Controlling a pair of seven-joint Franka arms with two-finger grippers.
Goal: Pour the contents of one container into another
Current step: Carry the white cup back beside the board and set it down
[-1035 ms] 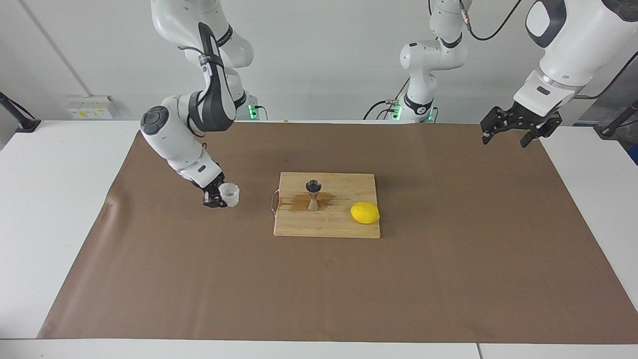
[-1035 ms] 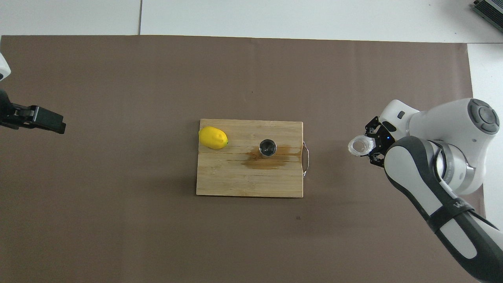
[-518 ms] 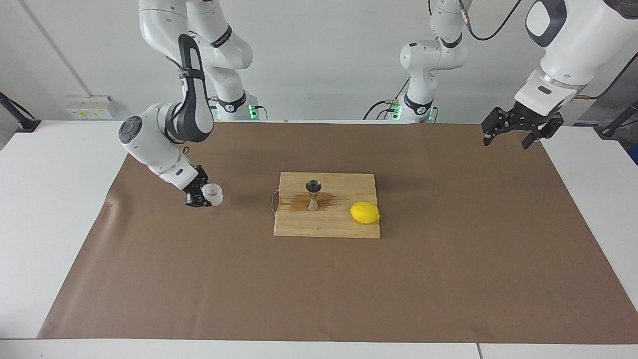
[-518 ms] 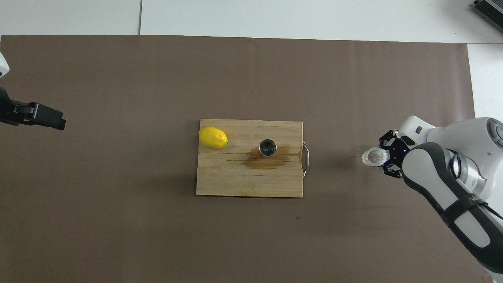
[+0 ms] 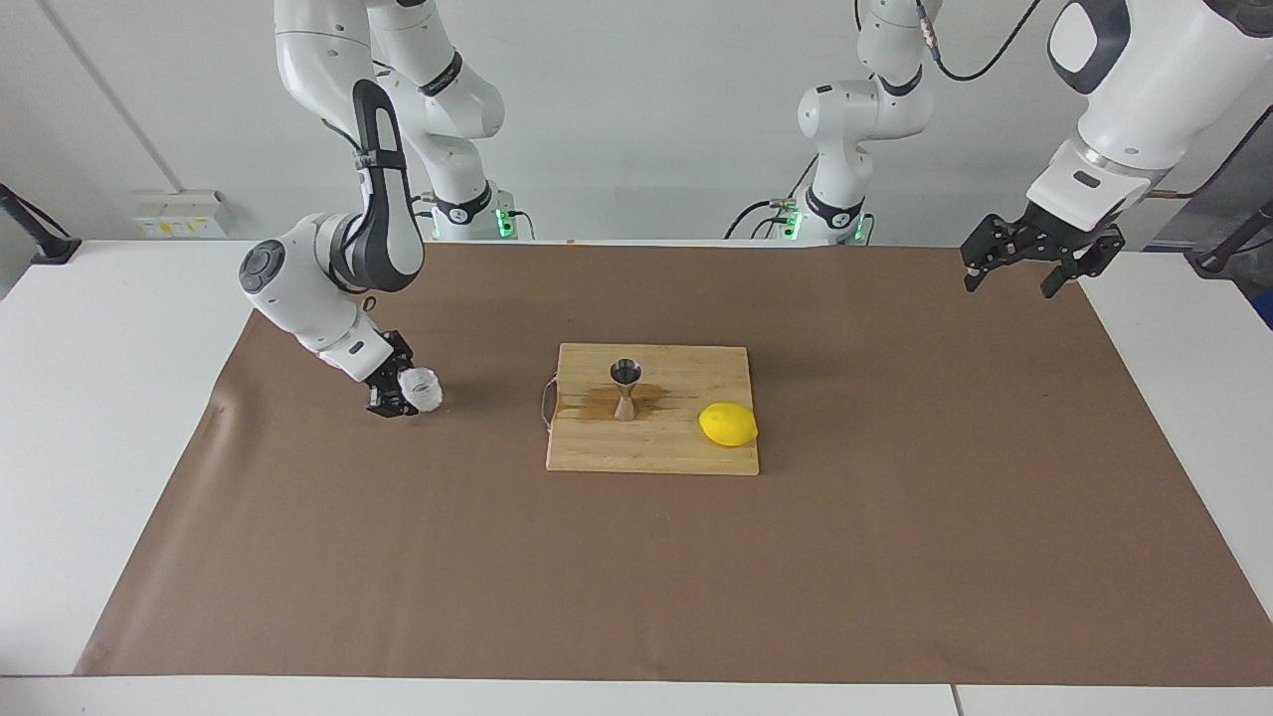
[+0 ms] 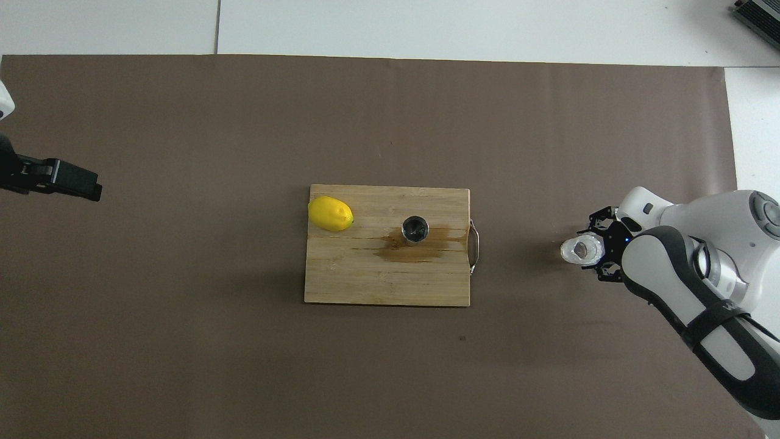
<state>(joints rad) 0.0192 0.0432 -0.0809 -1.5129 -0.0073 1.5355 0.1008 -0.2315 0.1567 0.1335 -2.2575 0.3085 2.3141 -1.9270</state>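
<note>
Pouring is looking already done, judging from the brown wet stain [image 5: 597, 403] on the cutting board [image 5: 686, 452] around the foot of the jigger [image 5: 626, 389], which is standing upright on the board with a lemon [image 5: 728, 425] beside it toward the left arm's end. The right pincer [image 5: 403, 391] is opening around the glass tumbler [image 5: 422, 389], low down at the brown paper [image 5: 636, 577] of the counter, well apart from the board toward the right arm's end; whether the tumbler is touching the paper I cannot tell. What is remaining, in my judgement, is only finishing letting go and drawing the pincer back. The left pincer [image 5: 1024, 261] is waiting in the air, holding nothing, with its fingers spread.
</note>
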